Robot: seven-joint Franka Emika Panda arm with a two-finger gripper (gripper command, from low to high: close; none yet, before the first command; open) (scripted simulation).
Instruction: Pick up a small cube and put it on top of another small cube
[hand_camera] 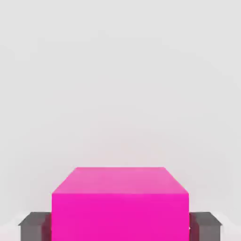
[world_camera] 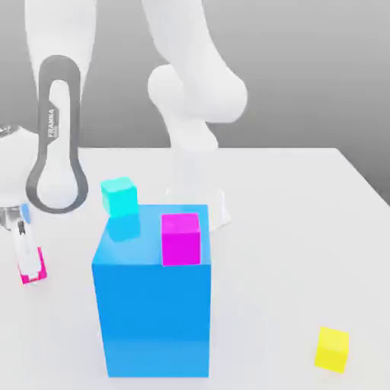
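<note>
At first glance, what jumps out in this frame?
The big blue block in the exterior view's foreground dominates, with a magenta cube and a cyan cube on top. At that view's left edge, the gripper is closed on a second magenta cube on the table. A yellow cube sits alone at lower right.

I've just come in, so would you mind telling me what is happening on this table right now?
The robot arm has its gripper shut on a small magenta cube at the exterior view's left, low on the white table. A second magenta cube sits on top of a big blue block, a cyan cube stands on it too, and a yellow cube lies apart.
</note>
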